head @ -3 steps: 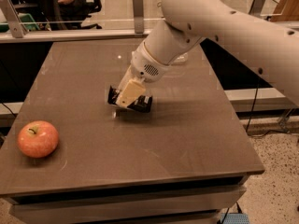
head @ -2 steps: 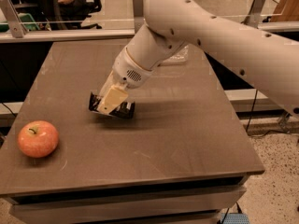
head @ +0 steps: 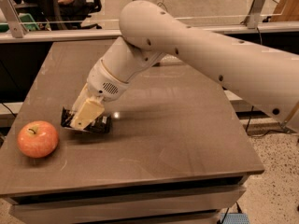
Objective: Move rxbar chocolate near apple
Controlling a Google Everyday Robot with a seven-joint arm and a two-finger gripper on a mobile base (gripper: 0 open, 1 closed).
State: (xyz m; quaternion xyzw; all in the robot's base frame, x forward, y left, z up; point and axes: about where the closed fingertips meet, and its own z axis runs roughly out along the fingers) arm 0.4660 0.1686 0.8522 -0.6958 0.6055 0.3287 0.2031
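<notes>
- Camera view: the gripper (head: 87, 116) is clamped on the snack bar (head: 101, 124), low over the table (head: 187, 139) toward its left edge. It's near the apple (head: 38, 138) at the front-left corner, not touching it.
- The bar looks light and flat, and the wrapper's probably slippery. I'd pinch it across the narrow middle.

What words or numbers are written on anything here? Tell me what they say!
No text here can be read.
On the rxbar chocolate: the black wrapper is gripped by the claw, right of the apple and not touching it. Its lettering is too blurred and mostly covered.
On the apple, the table and the robot arm: no writing shows.
</notes>
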